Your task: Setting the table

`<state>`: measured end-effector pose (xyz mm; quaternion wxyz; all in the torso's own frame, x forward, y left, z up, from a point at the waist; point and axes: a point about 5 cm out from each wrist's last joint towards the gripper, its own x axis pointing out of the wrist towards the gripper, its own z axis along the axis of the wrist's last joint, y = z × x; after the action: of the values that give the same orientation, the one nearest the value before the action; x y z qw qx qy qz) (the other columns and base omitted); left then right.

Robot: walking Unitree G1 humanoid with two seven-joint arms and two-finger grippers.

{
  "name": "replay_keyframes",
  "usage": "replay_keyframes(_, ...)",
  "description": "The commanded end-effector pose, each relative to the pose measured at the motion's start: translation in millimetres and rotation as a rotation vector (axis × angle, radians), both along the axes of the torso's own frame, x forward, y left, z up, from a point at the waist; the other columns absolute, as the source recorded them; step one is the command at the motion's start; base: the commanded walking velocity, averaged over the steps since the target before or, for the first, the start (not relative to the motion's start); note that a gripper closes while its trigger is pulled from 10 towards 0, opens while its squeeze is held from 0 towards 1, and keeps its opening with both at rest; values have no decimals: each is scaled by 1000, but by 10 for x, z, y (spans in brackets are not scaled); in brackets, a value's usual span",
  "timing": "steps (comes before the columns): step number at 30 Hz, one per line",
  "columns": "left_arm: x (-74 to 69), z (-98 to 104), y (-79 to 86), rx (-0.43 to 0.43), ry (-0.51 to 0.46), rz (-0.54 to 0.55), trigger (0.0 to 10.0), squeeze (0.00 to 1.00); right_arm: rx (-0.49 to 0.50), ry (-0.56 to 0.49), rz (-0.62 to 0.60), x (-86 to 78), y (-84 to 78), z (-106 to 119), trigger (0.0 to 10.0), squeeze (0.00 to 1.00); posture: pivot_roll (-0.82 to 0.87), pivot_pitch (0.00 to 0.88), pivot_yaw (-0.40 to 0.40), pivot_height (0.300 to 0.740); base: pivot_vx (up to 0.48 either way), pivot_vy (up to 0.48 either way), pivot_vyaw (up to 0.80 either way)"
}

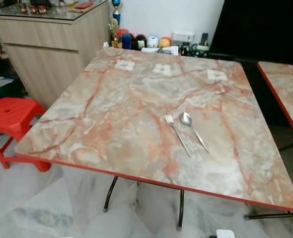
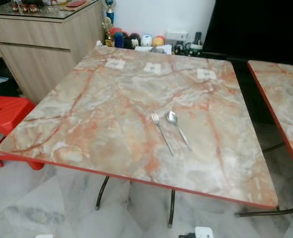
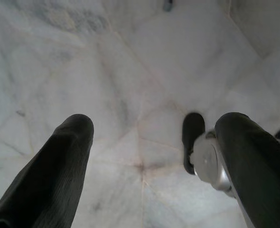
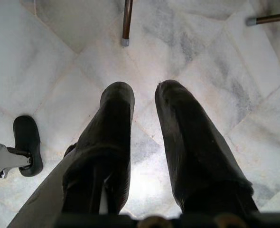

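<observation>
Left gripper (image 3: 144, 161): moving above the pale marble floor (image 3: 130, 71); its two black fingers (image 3: 59, 161) are spread wide, with nothing held between them.
Right gripper (image 4: 144, 137): likewise pointed down at the floor; its fingers (image 4: 109, 142) are drawn near to one another, a narrow gap being left, and nothing is pinched.
Table (image 1: 111, 109): a marble-patterned top with a red edge is seen ahead of both arms; a table leg (image 4: 126, 21) is caught in the right wrist view.
Fork (image 1: 178, 134): laid flat on the table, toward 4 o'clock from the top's centre, tines pointed to 11 o'clock.
Spoon (image 1: 193, 130): laid just beside the fork at its 3 o'clock side, roughly parallel, bowl toward 11 o'clock.
Done: one fork-and-spoon pair is judged to be placed.
Left: no plate, glass or napkin is seen at that setting; the other seats are bare of cutlery, so most of the task is judged outstanding.
Far edge, 12 o'clock: three small white labels (image 1: 162, 69) are set in a row on the top.
Surroundings: a red stool (image 1: 10, 116) at 9 o'clock, a wooden cabinet (image 1: 47, 44) at 10 o'clock, a second table (image 1: 288, 94) at 3 o'clock.
</observation>
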<state>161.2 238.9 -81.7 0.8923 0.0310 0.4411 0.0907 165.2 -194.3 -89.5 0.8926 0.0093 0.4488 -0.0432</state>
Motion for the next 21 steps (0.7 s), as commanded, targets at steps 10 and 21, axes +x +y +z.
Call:
replay_keyframes(10,-17,-31,-101,-20,3,-8,10000,0,-35,-81,-289,-84,-132,14,10000,0,16,85,-32,740,0,0,0)
replay_keyframes(21,-54,-50,-119,-21,11,-9,10000,0,-92,-199,-425,-87,-197,83,10000,0,12,88,-47,740,0,0,0)
